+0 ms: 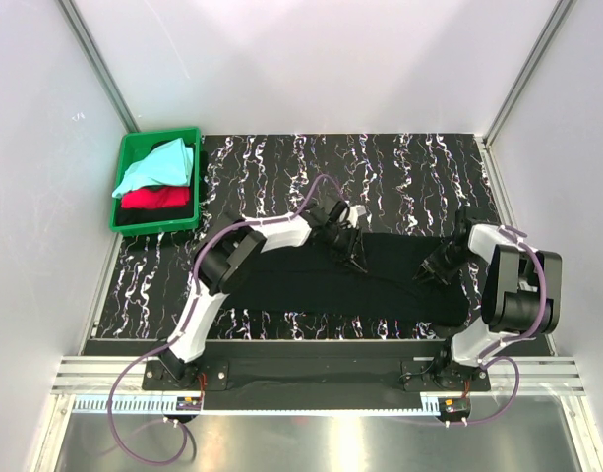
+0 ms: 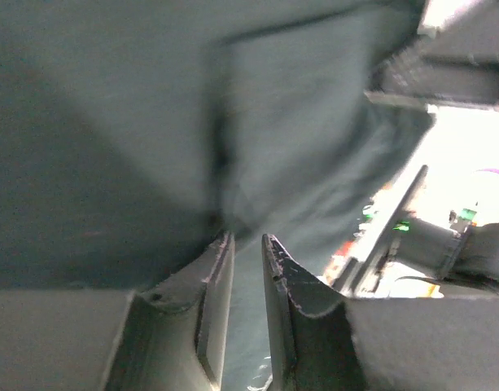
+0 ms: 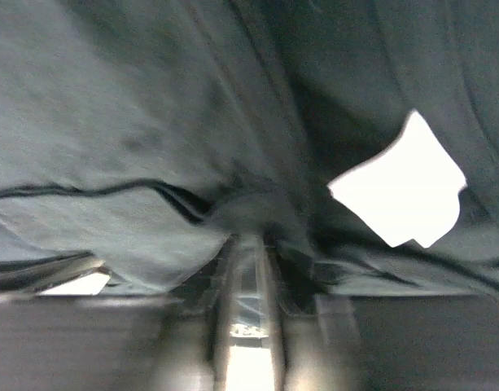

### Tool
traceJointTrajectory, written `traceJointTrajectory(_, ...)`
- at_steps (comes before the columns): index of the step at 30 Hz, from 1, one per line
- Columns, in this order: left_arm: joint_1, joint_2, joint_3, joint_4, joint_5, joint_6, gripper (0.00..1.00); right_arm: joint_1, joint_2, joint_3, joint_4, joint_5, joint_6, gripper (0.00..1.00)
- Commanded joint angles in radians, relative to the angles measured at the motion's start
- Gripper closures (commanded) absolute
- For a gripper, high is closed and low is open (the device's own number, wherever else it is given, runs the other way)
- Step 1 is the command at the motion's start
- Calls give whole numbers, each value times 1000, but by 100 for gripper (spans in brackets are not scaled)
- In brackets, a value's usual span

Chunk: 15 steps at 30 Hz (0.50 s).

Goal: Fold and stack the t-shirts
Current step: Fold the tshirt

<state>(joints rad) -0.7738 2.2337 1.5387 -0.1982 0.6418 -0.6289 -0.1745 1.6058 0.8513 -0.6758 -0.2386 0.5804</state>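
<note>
A large black t-shirt lies spread across the near half of the table. My left gripper is low over its middle; in the left wrist view its jaws stand a little apart with nothing between them, the cloth just past the tips. My right gripper is at the shirt's right part. Its wrist view is blurred. The jaws stand close together with bunched cloth against the tips, and a grip cannot be made out. Pale aqua and red t-shirts lie in the crate.
The green plastic crate stands at the table's far left corner. The black white-streaked tabletop shows bare behind the shirt. White walls close in the left, back and right sides. Both arm bases sit on a rail at the near edge.
</note>
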Motion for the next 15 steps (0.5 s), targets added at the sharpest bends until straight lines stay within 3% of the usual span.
traceJointTrajectory(1, 33, 21, -26, -30, -43, 46, 73, 0, -7, -40, 22, 85, 32, 69)
traceJointTrajectory(6, 39, -57, -48, -95, -56, 101, 64, -2, -63, 17, -31, 159, -16, 58)
traceJointTrajectory(7, 39, -80, -48, -98, -51, 103, 57, -2, -67, 43, -51, 162, -27, 57)
traceJointTrajectory(10, 39, -183, -31, -113, -25, 86, 48, -2, -109, 95, -86, 160, -59, 48)
traceJointTrajectory(15, 42, -376, -19, -147, -16, 55, 44, 13, -210, 153, -137, 154, -44, 34)
